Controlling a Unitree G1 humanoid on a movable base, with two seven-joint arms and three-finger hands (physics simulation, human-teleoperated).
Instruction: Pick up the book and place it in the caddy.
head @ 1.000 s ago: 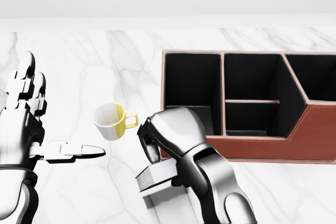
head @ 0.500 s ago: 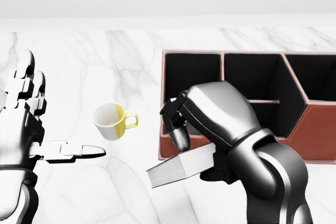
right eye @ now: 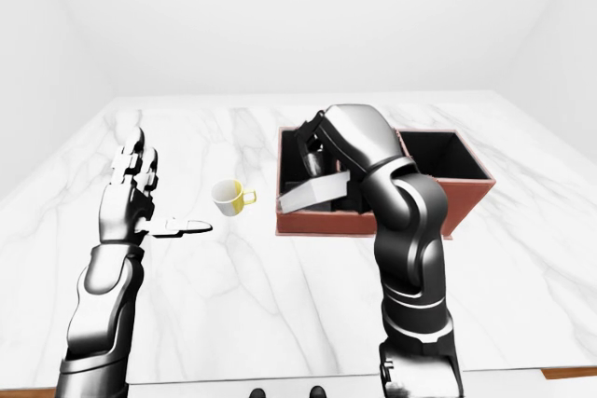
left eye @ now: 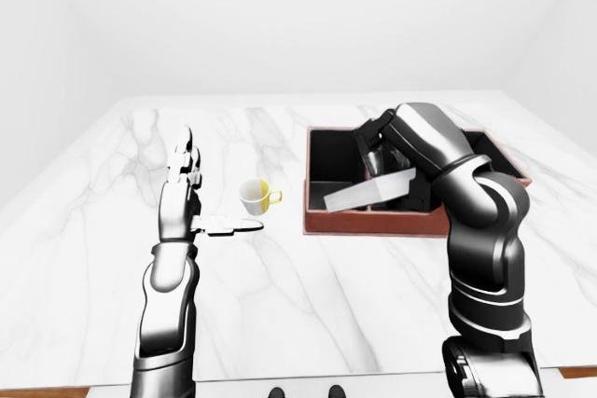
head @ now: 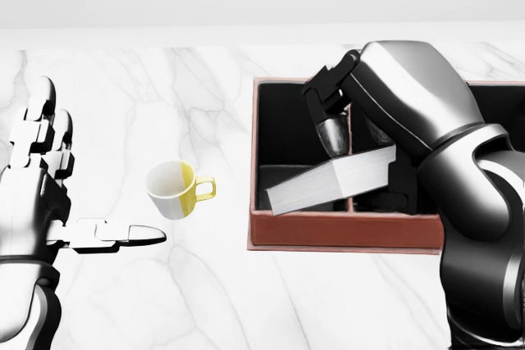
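Book (head: pixel 332 180): tilted, over the caddy's (head: pixel 344 231) left compartments, gripped beneath the right hand (head: pixel 344 133).
Right hand: fingers closed on the book.
Left hand (head: pixel 41 178): fingers spread, holding nothing, left of the mug (head: pixel 174 189).

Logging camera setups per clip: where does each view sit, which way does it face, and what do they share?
Left-eye view: on the head, looking down over the marble table; both arms are cut off by the bottom edge.
Head view: on the head, closer in; left robot hand open at left, right robot hand holding the book over the caddy.
Right-eye view: like the left-eye view, the scene sitting further left.
All three share the mug, book and caddy.
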